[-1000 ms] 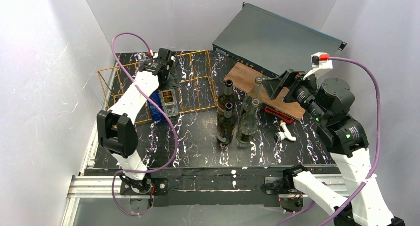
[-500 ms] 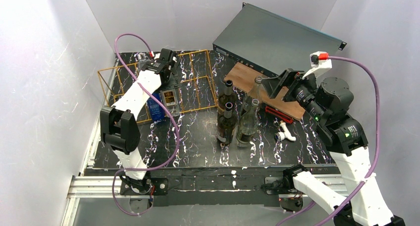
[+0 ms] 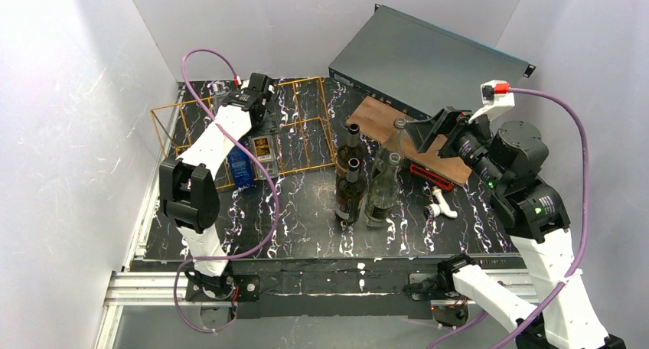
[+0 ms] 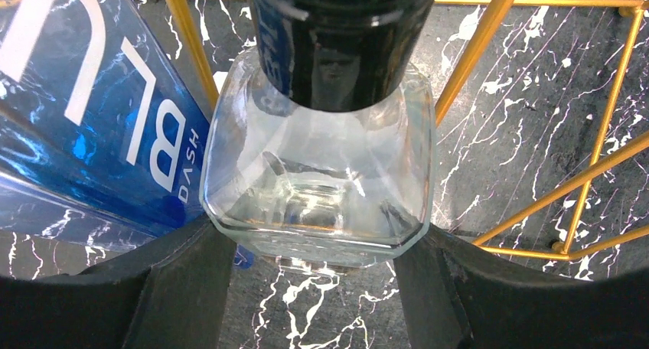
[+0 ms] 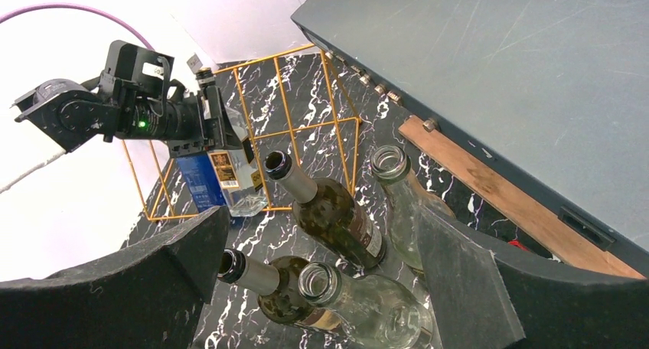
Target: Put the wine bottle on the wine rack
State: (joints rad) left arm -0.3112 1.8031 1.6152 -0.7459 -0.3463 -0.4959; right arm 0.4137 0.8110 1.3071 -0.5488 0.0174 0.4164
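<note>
Quite a bit is hidden here tbh. The wine bottle [image 4: 317, 188], a clear square-sided one, is cut off by the top of the left wrist frame, and from above it is partly covered by the left arm. It is pinched at its sides by the left end effector [image 4: 315, 253] and held inside a bay of the wine rack [image 3: 306, 123], just beside one blue box [image 4: 99, 119] whose lettering is only partly shown. Whether its base is set down on the counter [image 3: 306, 219] can't be told, and the rack's bays can't be counted properly. The right end effector [image 5: 317, 226] is spread wide with nothing gripped, above four upright bottles: two dark bottles [image 3: 350, 188] and two clear bottles [image 3: 383, 190]. One wooden board [image 3: 379, 115] is partly blocked by them.
</note>
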